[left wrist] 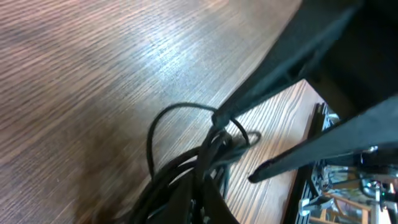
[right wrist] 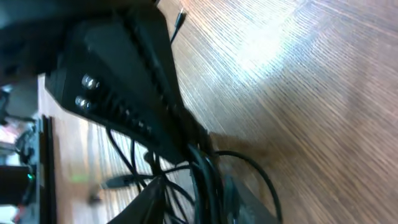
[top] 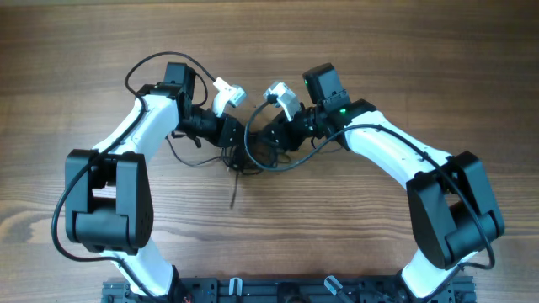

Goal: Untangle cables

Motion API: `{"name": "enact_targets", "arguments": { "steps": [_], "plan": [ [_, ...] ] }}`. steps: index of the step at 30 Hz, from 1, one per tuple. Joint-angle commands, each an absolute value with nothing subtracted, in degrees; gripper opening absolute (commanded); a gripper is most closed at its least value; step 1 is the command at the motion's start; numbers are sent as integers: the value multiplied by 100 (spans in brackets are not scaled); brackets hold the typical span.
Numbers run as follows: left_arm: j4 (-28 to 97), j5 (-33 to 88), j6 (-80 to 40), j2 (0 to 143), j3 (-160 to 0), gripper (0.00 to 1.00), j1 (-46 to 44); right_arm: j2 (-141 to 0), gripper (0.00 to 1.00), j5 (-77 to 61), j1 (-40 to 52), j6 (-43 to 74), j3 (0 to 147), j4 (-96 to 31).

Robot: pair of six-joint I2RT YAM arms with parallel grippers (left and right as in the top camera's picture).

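The cables are a tangle of thin black cords on the wooden table between my two grippers. One loose end trails toward the front. My left gripper meets the tangle from the left. In the left wrist view its fingers are shut on the bundle of cables, and one loop stands out. My right gripper meets it from the right. In the right wrist view its fingers are closing on several cords. A plug end lies on the table.
The other arm's black gripper body fills much of each wrist view, the right arm in one and the left arm in the other. The arms' thicker black cables loop above the wrists. A black rail runs along the table's front edge.
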State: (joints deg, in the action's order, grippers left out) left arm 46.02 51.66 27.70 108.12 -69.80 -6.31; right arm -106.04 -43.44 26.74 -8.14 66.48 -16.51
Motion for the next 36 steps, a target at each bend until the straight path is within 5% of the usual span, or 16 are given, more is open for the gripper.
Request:
{"name": "enact_targets", "arguments": {
  "steps": [1,13,26,36],
  "plan": [
    [4394,5288,2034,10877,-7008,4,-617,-10462,26,-4545,2698,-1669,6689,-1584],
    [3594,5500,1297,11708,-7008,4,-534,-10276,28,-2681,2915,-2856,6687,-1844],
    [3061,5498,847,11863,-7008,4,-534,-11493,33,-2676,2936,-2847,6687,-624],
    [3059,5502,803,11863,-7008,4,-436,-11649,17,-2679,2945,-2832,6687,-670]
  ]
}}
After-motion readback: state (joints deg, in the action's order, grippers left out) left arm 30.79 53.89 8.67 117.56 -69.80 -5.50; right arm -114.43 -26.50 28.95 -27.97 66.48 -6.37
